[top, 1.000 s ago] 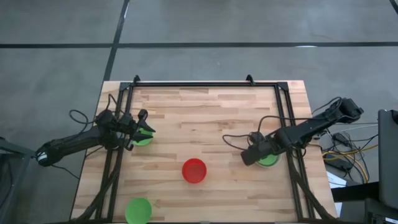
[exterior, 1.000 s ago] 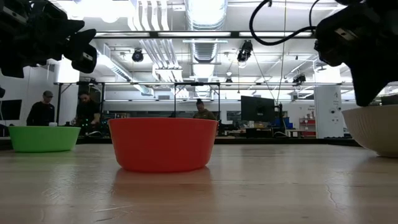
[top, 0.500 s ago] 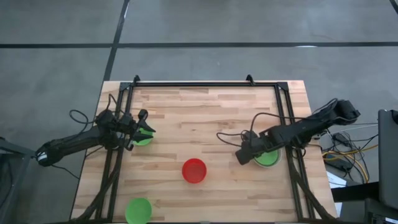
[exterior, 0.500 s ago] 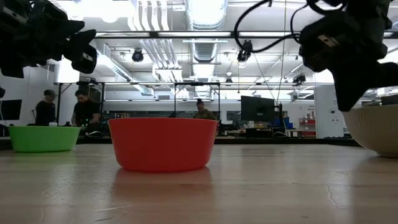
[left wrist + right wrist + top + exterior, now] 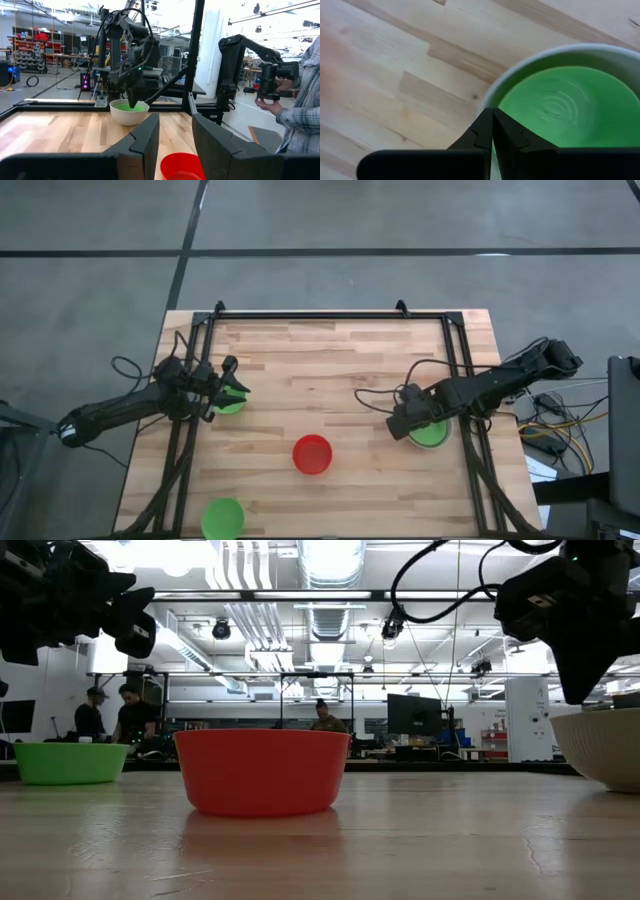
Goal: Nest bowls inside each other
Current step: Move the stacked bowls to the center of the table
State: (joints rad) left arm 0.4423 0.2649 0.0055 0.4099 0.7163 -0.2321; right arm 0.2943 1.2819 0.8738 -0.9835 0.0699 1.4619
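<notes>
A pale bowl (image 5: 530,62) with a green bowl (image 5: 565,105) nested in it stands at the table's right. My right gripper (image 5: 492,115) is shut and points down just above that pale bowl's left rim (image 5: 605,745). A red bowl (image 5: 312,454) rests on its base at the table's middle, toward the near edge. One green bowl (image 5: 230,406) stands at the left with my left gripper (image 5: 238,390) open above it, nothing between its fingers (image 5: 145,140). Another green bowl (image 5: 222,518) stands at the near left corner.
A black metal frame (image 5: 330,313) runs along the table's far edge and down both sides. Bare wood lies between the red bowl and the pale bowl. A person (image 5: 300,115) stands beyond the table's right side, and people (image 5: 130,720) show far behind.
My right gripper, still shut, has swung a little toward the table's left and dipped. It has then come back over the pale bowl's rim and stands slightly higher than before. No bowl has moved.
</notes>
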